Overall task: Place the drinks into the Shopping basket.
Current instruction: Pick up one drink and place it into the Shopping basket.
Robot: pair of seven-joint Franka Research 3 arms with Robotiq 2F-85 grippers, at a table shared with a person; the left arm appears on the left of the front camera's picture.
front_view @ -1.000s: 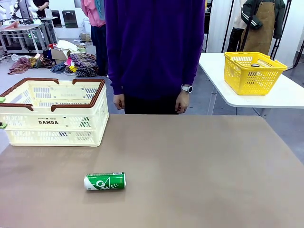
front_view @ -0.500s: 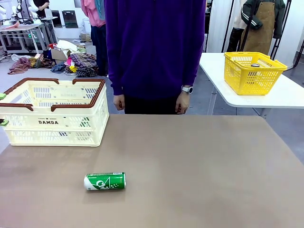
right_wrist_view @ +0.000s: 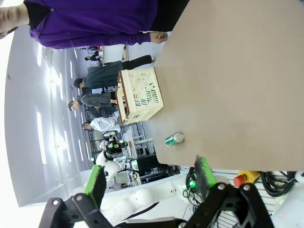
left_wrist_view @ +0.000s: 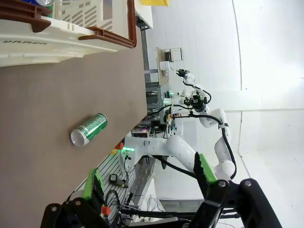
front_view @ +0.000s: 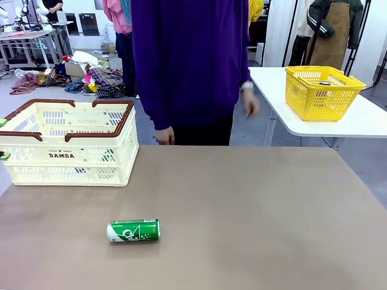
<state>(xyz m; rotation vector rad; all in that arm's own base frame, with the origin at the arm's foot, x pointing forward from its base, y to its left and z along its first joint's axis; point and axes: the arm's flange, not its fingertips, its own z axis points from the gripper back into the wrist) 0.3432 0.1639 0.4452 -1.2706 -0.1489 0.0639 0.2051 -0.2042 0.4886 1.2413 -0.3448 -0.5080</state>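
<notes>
The left fingers (left_wrist_view: 204,167) stand wide open and hold nothing; they hang at the far left of the bench (front_view: 254,205). The Shopping basket (front_view: 60,155) stands far ahead of these fingers, well apart from them, at the far left of the bench; inside it, at its edge, a silver can top (left_wrist_view: 45,2) with a little blue shows. The green can (front_view: 133,230) lies on its side on the bench, ahead of the left fingertips and apart from them. Beyond the far edge stands a person (front_view: 190,60) in a purple sweater; a yellow basket (front_view: 323,93) sits on a white table far right. The right fingers (right_wrist_view: 203,175) are also spread open and empty; the green can lies ahead of their tips, untouched.
</notes>
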